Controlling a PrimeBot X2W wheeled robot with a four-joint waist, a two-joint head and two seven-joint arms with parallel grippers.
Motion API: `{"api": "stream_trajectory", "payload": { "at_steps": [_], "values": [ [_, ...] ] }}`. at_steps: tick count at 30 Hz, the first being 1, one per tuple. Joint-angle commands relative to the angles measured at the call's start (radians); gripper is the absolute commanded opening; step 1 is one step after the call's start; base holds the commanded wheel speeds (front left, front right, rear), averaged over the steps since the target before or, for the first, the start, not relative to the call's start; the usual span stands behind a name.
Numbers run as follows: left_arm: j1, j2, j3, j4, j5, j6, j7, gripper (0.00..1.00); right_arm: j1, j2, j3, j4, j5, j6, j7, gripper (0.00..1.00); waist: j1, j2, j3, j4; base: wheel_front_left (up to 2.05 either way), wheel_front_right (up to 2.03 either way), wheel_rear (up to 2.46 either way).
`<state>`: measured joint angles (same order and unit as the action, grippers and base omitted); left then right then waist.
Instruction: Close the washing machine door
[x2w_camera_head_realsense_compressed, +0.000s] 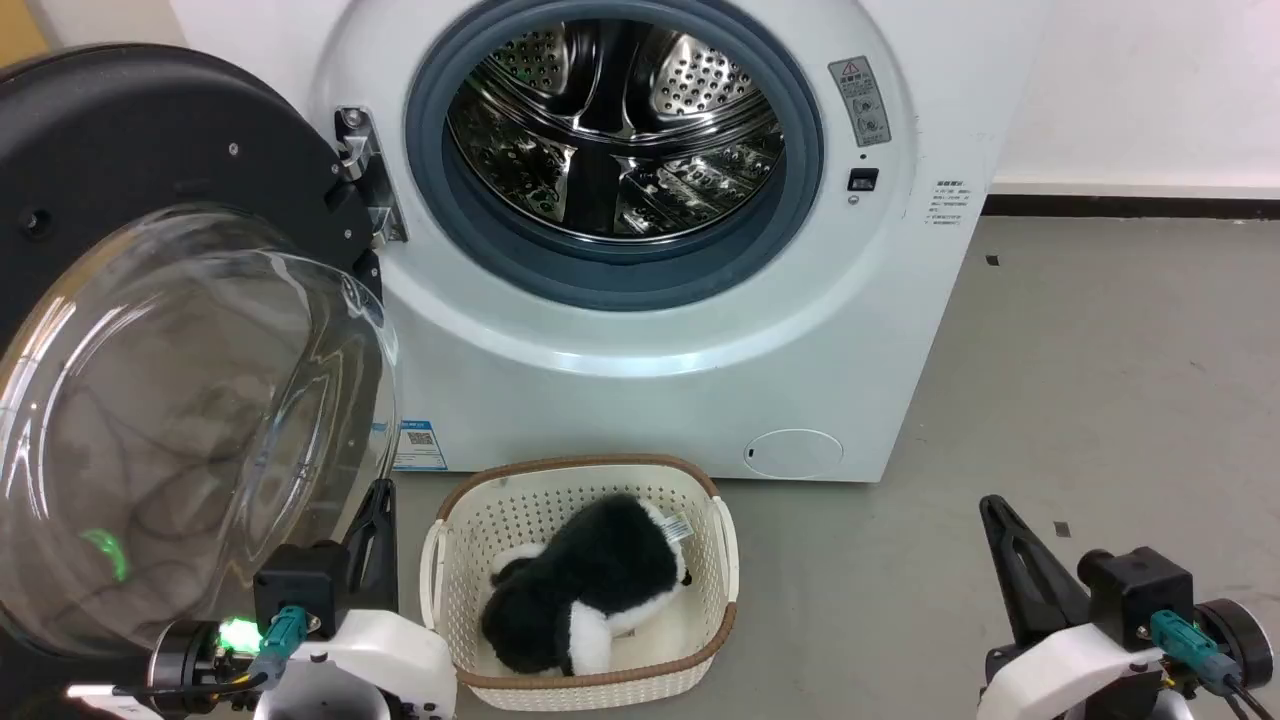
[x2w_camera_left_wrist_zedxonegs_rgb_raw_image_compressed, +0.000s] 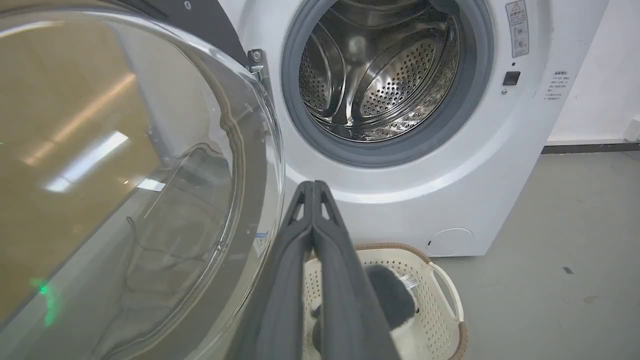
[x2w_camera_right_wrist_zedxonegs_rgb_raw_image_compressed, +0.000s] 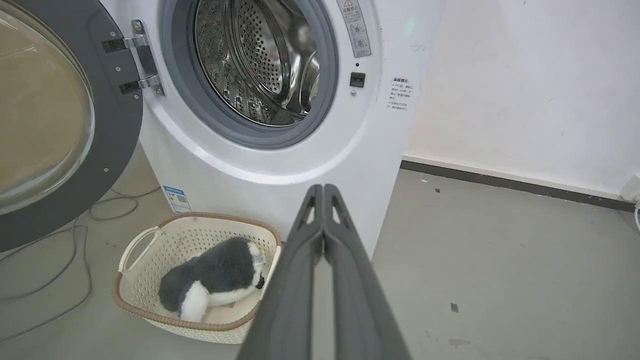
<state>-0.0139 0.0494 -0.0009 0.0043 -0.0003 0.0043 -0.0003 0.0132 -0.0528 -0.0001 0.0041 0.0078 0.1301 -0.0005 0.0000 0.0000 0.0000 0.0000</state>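
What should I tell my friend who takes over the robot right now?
Left gripper: shut, empty, close beside the glass of the washing machine door.
Right gripper: shut, empty, away from the door.
Door: wide open, hinged at the left of the washing machine.
Done: nothing yet.
Left: swing the door shut, probably with the left gripper.

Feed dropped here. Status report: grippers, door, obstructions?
Shut, empty: left gripper, right gripper. Open wide: washing machine door, left gripper near its glass. On floor under the opening: basket with plush toy.
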Motion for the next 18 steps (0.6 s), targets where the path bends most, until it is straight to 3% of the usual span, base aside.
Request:
{"api": "stream_trajectory", "payload": {
  "at_steps": [1,18],
  "values": [
    [0.014,0.001,0.001,-0.004,0.000,-0.004,0.000,0.00,-0.013,0.003,0.000,-0.004,-0.008,0.001,0.000,0.00,0.0000,0.0000,0.000,0.000,0.00,0.00,0.00],
    [0.014,0.001,0.001,-0.004,0.000,-0.004,0.000,0.00,-0.013,0.003,0.000,-0.004,-0.008,0.001,0.000,0.00,0.0000,0.0000,0.000,0.000,0.00,0.00,0.00]
  ]
}}
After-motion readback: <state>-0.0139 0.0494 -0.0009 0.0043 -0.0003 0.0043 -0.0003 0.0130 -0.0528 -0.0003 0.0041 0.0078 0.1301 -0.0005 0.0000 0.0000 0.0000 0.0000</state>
